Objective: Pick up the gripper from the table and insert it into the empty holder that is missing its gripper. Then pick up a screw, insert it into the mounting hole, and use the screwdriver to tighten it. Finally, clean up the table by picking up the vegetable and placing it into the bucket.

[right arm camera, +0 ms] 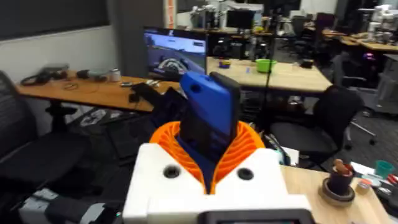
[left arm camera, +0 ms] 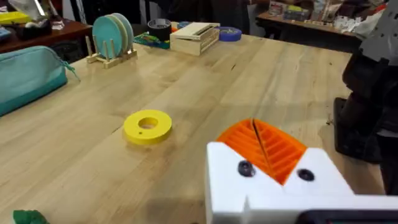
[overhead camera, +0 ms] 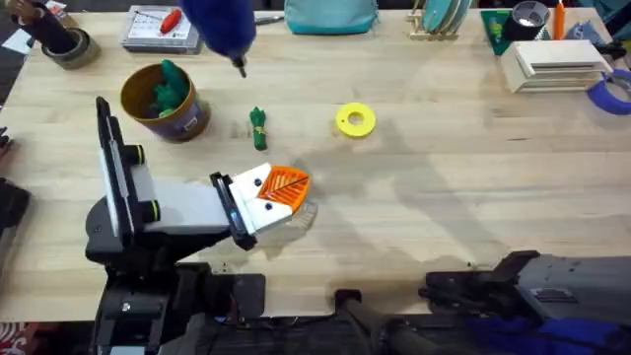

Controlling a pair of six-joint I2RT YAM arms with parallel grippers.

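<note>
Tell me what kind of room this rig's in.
Looks like a robotics lab or shared office workspace. The right wrist view shows rows of desks, a lit monitor and office chairs behind the wooden bench.

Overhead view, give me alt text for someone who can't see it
The left gripper hovers above a wooden table, orange pads shut together. Beyond it lie a green toy vegetable and a flat yellow ring, beside a yellow bucket already holding something green. A blurred blue screwdriver hangs above the far edge.
</note>
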